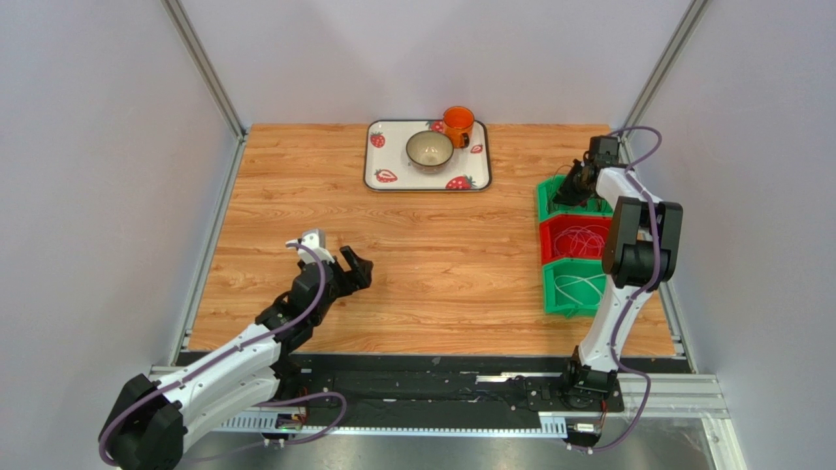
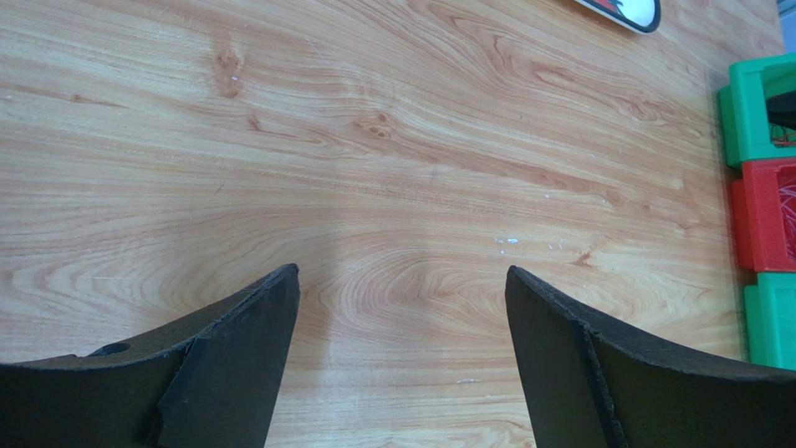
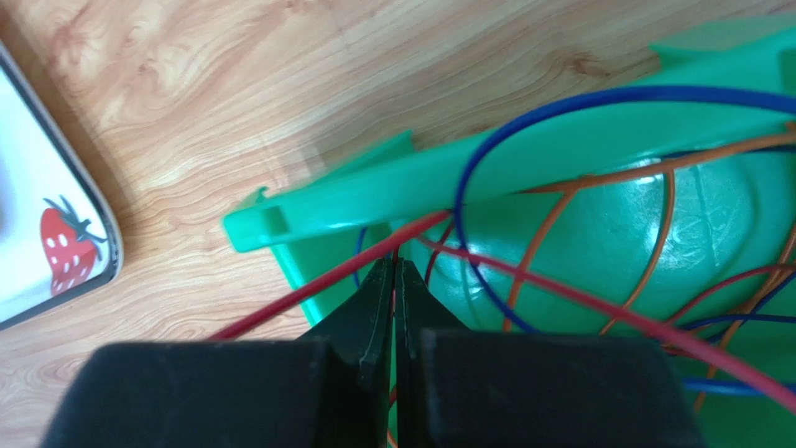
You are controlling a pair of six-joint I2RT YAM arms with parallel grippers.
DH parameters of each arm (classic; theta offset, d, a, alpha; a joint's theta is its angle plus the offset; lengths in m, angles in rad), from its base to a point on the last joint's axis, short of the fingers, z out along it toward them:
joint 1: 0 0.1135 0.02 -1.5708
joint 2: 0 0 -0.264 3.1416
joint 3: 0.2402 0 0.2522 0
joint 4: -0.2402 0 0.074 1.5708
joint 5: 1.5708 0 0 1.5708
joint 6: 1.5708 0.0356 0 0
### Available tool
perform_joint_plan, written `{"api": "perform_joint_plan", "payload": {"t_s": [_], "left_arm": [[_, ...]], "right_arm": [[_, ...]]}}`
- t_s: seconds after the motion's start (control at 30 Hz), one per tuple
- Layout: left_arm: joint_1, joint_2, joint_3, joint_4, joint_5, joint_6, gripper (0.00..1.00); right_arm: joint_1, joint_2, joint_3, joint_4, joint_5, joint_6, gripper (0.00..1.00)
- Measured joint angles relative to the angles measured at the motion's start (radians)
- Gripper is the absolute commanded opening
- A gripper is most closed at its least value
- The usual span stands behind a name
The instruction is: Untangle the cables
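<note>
Thin red (image 3: 561,291), blue (image 3: 486,154) and orange (image 3: 559,217) cables loop across each other inside the far green bin (image 3: 374,191). My right gripper (image 3: 394,266) is at that bin's corner, shut on a red cable that runs between its fingertips and out over the rim. From above, the right gripper (image 1: 574,186) is low over the far green bin (image 1: 548,192). Pink cables (image 1: 584,240) lie in the red bin and white ones (image 1: 579,284) in the near green bin. My left gripper (image 2: 402,275) hangs open over bare wood, holding nothing, left of centre (image 1: 355,269).
Three bins stand in a row at the right edge: green, red (image 1: 546,257), green (image 1: 551,304). A strawberry-print tray (image 1: 383,176) at the back holds a bowl (image 1: 430,149) and an orange mug (image 1: 457,123). Metal frame posts flank the table.
</note>
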Motion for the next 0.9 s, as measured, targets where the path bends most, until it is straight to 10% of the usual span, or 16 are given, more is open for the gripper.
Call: {"api": "perform_joint_plan", "payload": {"t_s": [0.9], "left_arm": [[0.0,-0.022,0.0,0.0,0.0,0.002,0.89]], "right_arm": [[0.061,-0.197,0.081,-0.155,0.224,-0.047,0.29]]}}
